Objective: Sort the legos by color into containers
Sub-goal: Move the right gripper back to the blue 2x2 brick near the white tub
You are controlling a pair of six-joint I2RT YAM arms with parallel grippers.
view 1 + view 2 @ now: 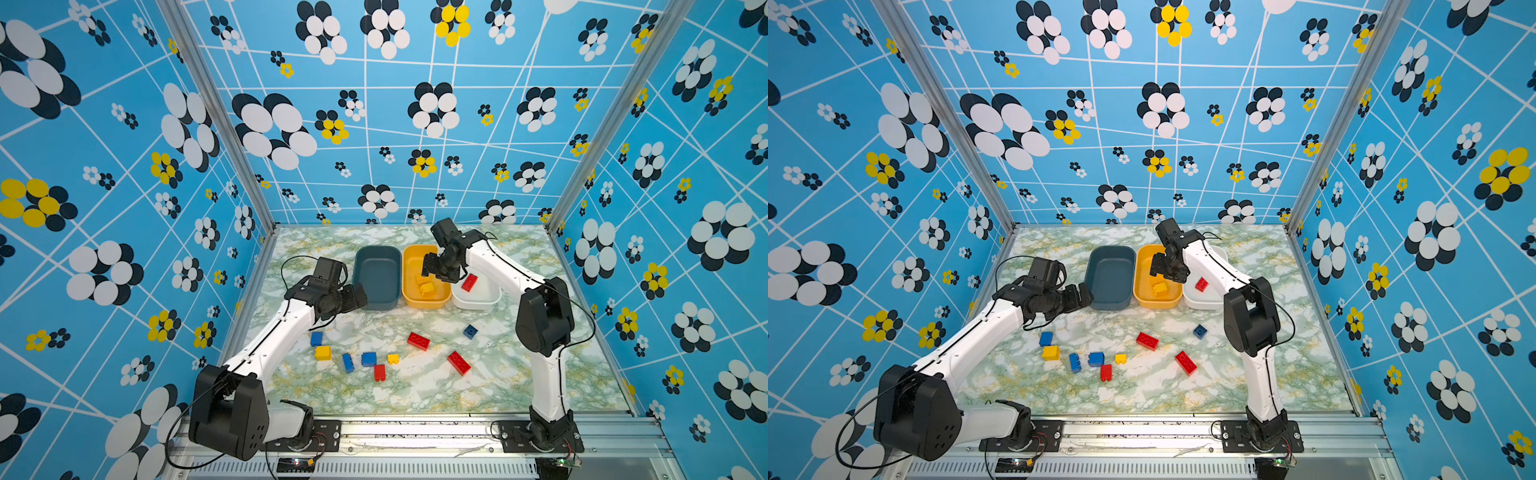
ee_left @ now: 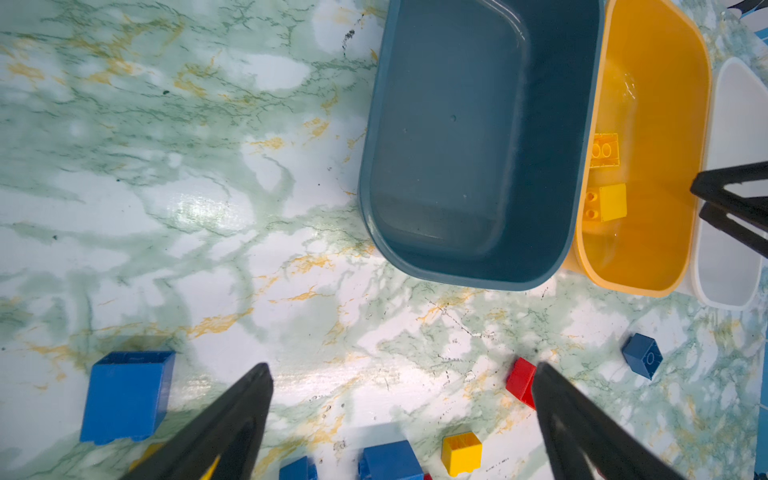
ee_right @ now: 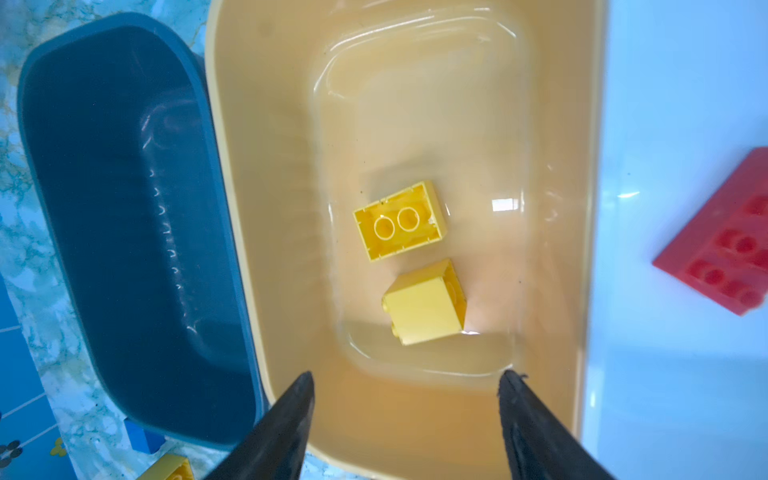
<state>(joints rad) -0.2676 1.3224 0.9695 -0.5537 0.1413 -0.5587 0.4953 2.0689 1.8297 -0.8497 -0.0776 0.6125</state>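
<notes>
Three containers stand side by side at the back: a teal tub [image 1: 376, 274], a yellow tub [image 1: 409, 266] and a white tub [image 1: 478, 301]. Two yellow legos [image 3: 399, 220] [image 3: 424, 301] lie in the yellow tub, and a red lego [image 1: 469, 282] lies in the white one. My right gripper [image 1: 432, 266] [image 3: 407, 374] hangs open above the yellow tub with nothing between its fingers. My left gripper [image 1: 357, 297] [image 2: 402, 365] is open and empty beside the teal tub's near left corner. Several loose legos lie on the table, among them blue [image 1: 316, 338], yellow [image 1: 323, 353] and red [image 1: 418, 340].
More bricks sit toward the front: blue [image 1: 368, 358], red [image 1: 379, 372], small yellow [image 1: 393, 358], a long red one [image 1: 459, 363] and a dark blue one [image 1: 470, 331]. The marble table [image 1: 519, 382] is walled at the back and both sides.
</notes>
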